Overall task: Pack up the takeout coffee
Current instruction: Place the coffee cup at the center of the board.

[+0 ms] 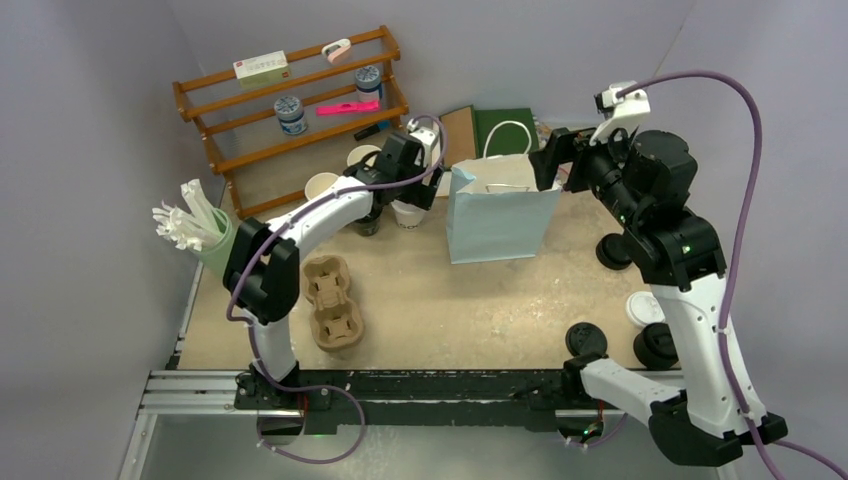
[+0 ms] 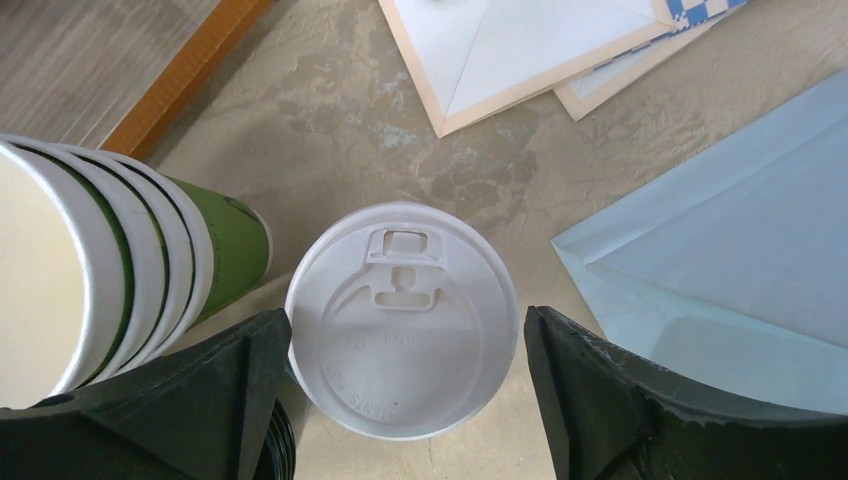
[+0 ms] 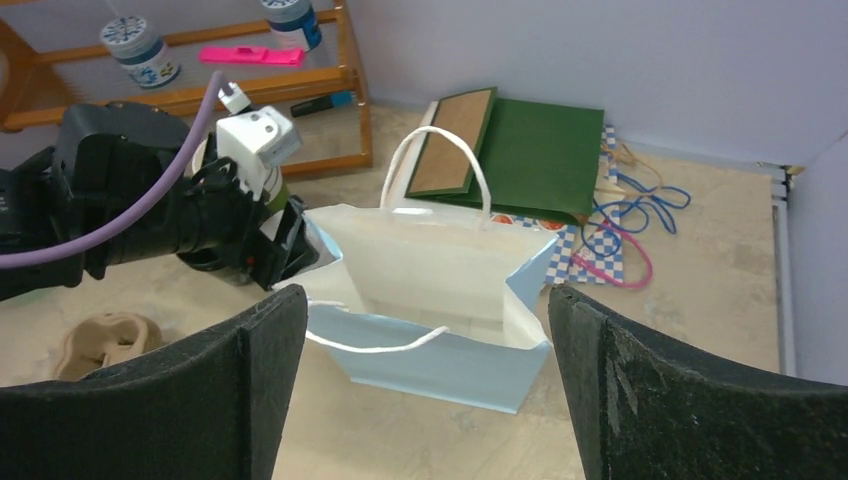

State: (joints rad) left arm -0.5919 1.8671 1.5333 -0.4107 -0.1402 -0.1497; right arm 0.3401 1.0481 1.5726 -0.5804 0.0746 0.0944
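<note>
The white-lidded cup (image 2: pixel 402 322) stands upright on the table (image 2: pixel 330 120), directly under the left tool (image 2: pixel 405 330). That tool's fingers (image 2: pixel 215 400) are spread apart, one on each side of the lid, close to its rim but not clamped on it. Stacked lidless cups (image 2: pixel 90 270) stand just outside its left finger, and a pale blue paper bag (image 3: pixel 440 365) is near its right finger. The right tool (image 3: pixel 425 300) hangs above the bag's open mouth with its fingers wide apart, holding nothing.
</note>
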